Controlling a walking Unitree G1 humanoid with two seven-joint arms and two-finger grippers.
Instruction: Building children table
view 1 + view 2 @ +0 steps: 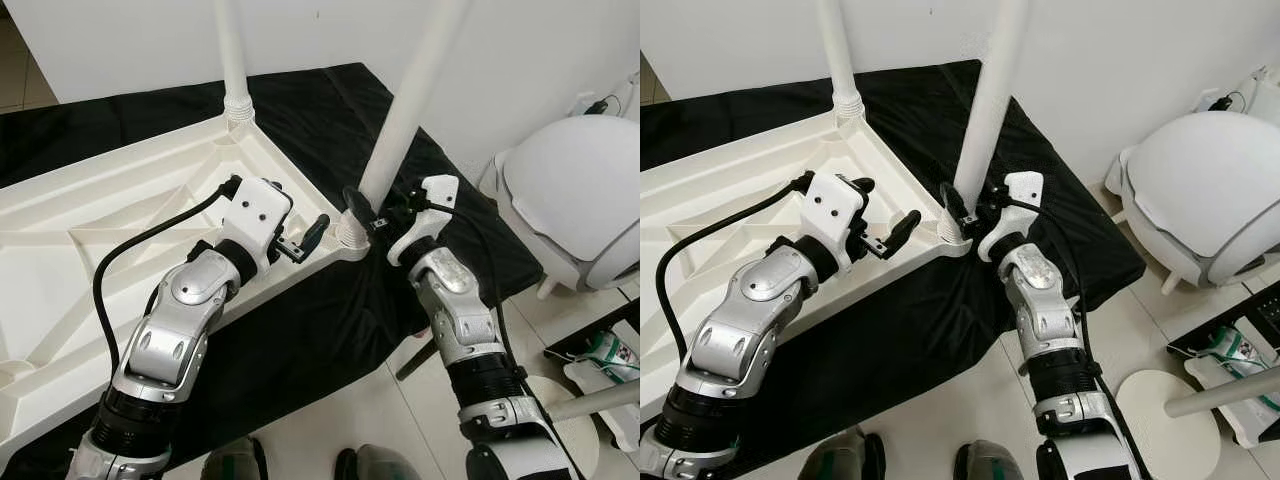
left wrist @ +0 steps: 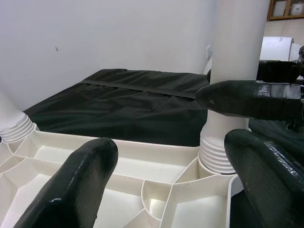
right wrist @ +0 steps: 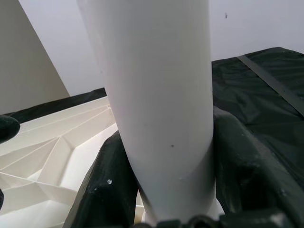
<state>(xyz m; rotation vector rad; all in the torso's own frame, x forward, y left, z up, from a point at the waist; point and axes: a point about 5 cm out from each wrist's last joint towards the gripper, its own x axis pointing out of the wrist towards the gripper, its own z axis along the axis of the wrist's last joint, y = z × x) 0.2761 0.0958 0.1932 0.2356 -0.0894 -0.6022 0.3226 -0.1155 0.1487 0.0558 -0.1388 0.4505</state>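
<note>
two white legs stand in corner sockets of the upturned white tabletop (image 1: 90, 215), which lies on a black cloth (image 1: 330, 110). right gripper (image 1: 372, 215) clenches the near leg (image 1: 405, 110) low at its socket, at 3 o'clock of the tabletop. left gripper (image 1: 300, 238), fingers spread and released, hovers over the rim just beside it. far leg (image 1: 232, 50) rises at 12 o'clock.

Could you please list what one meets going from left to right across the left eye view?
tabletop → left gripper → table leg → right gripper → white dome-shaped container
</note>
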